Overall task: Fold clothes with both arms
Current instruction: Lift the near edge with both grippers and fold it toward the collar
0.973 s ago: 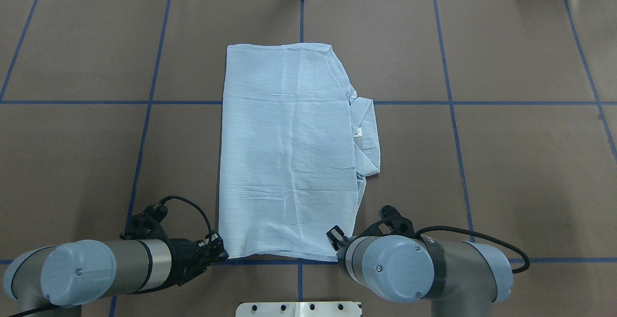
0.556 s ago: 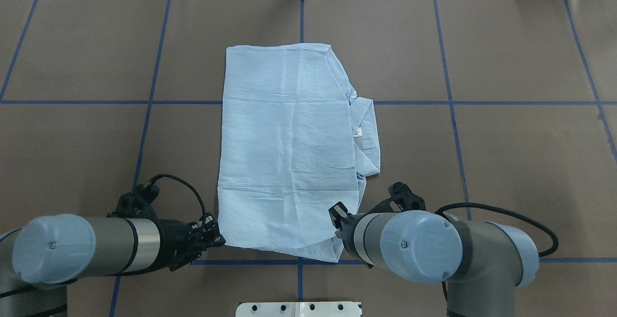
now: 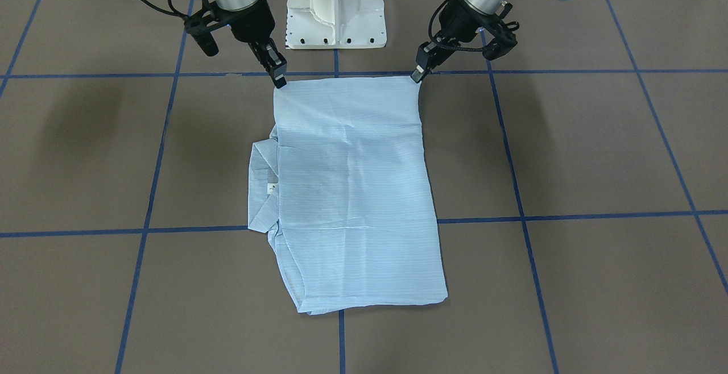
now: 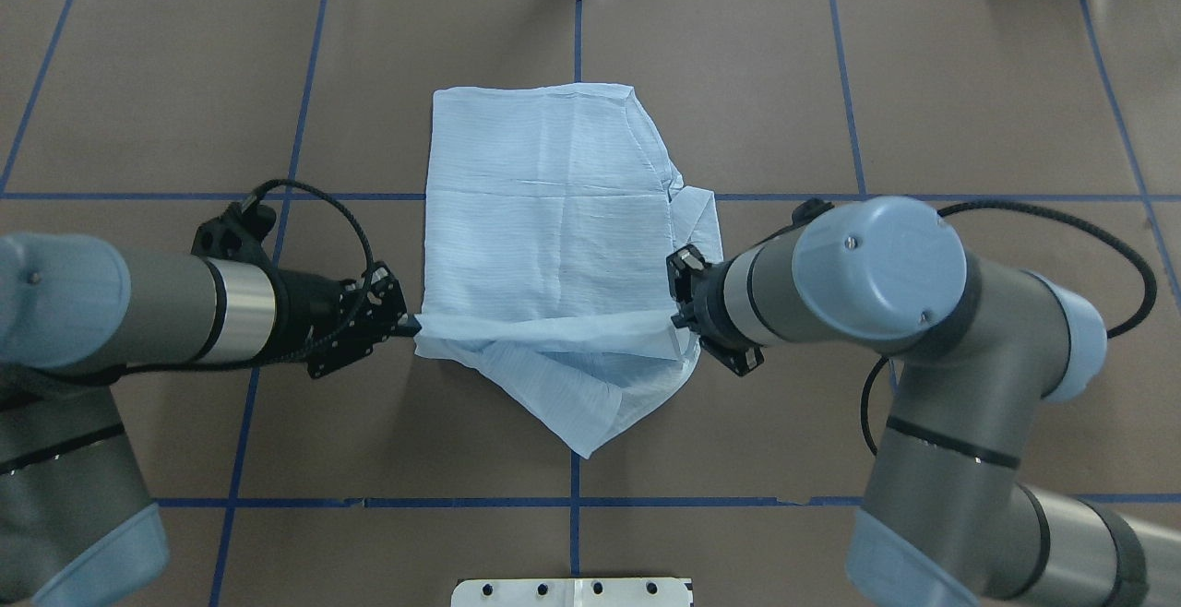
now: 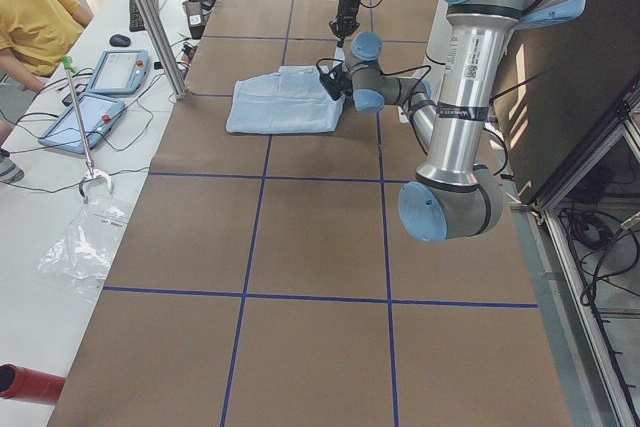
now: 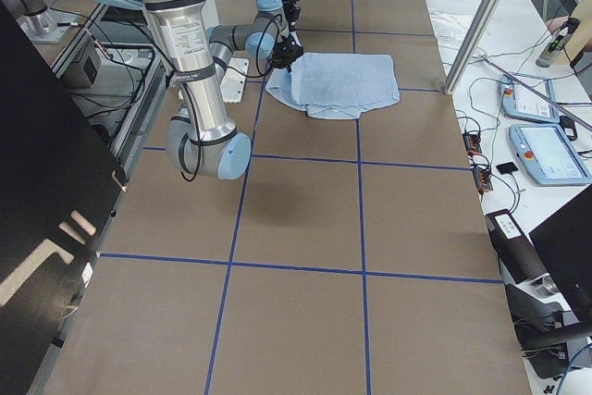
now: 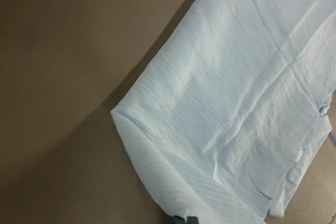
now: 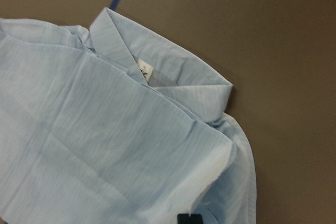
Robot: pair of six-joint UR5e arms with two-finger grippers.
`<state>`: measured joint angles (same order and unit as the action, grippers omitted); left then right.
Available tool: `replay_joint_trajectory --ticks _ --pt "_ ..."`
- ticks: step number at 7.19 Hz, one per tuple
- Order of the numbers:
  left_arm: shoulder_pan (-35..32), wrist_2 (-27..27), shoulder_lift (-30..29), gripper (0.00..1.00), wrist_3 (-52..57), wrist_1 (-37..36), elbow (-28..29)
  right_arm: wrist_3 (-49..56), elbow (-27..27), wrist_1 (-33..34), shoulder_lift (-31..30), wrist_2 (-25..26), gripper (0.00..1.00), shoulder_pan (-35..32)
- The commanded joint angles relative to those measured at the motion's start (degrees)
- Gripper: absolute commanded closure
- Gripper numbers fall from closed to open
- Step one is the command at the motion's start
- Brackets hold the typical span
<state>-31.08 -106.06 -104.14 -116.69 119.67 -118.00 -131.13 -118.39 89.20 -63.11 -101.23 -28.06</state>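
We note the shirt (image 4: 544, 210) lying mid-counter (image 4: 969, 109), folded into a long rectangle. Collar (image 4: 703, 218) and tag (image 8: 145, 70) poke out on the robot's right side. The left gripper (image 4: 407, 323) is clamped on the near left corner of the hem (image 4: 544, 321), and the right gripper (image 4: 679, 314) is clamped on the near right corner. The hem hangs taut between them, off the counter. Slack cloth sags below it to a point.

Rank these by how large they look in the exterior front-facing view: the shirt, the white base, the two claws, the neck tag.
1. shirt
2. white base
3. left claw and right claw: they look alike, so unranked
4. neck tag
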Motion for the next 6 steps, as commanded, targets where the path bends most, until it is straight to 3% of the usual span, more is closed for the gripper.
replay_joint_trajectory --ticks 1,6 --pt "-8.3 -3.8 -8.1 1.00 6.1 -3.5 8.3 2.5 8.4 -0.3 6.5 -3.9 1.00 -7.1" --pt "-15.1 -4.1 -17.9 1.00 12.5 -2.3 24.4 11.6 34.8 -2.6 22.8 -8.5 1.00 -16.0"
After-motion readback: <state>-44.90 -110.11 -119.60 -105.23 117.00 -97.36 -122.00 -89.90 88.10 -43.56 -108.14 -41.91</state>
